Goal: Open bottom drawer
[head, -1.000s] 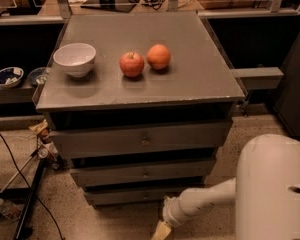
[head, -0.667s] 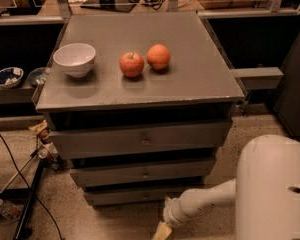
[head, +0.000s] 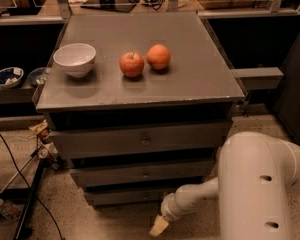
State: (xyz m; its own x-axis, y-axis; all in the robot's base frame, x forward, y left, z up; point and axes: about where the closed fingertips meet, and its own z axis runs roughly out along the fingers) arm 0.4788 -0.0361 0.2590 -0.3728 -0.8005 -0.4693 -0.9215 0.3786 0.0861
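We are seeing our white arm shifting to the left over the last second. Our gripper (head: 158,226) is staying in nearly the same spot, low over the floor (head: 105,224), just in front of the cabinet (head: 200,79) and a little below the bottom drawer (head: 121,197). We are only seeing its pale tip poking out past the white arm (head: 190,200), so we cannot tell whether it is spread or pressed together, and it is not touching anything we can make out.

The bottom drawer is sitting flush and closed under the middle drawer (head: 115,174) and the top drawer (head: 100,143), as it was a moment ago. Its small knob is lying up and to the left of the gripper. On the cabinet top, the bowl (head: 74,59), the apple (head: 132,64) and the orange (head: 158,57) are resting undisturbed.

We are judging that the reach is pausing or creeping, and that the pull is not yet starting. The gripper is needing to rise and close in on the knob first.
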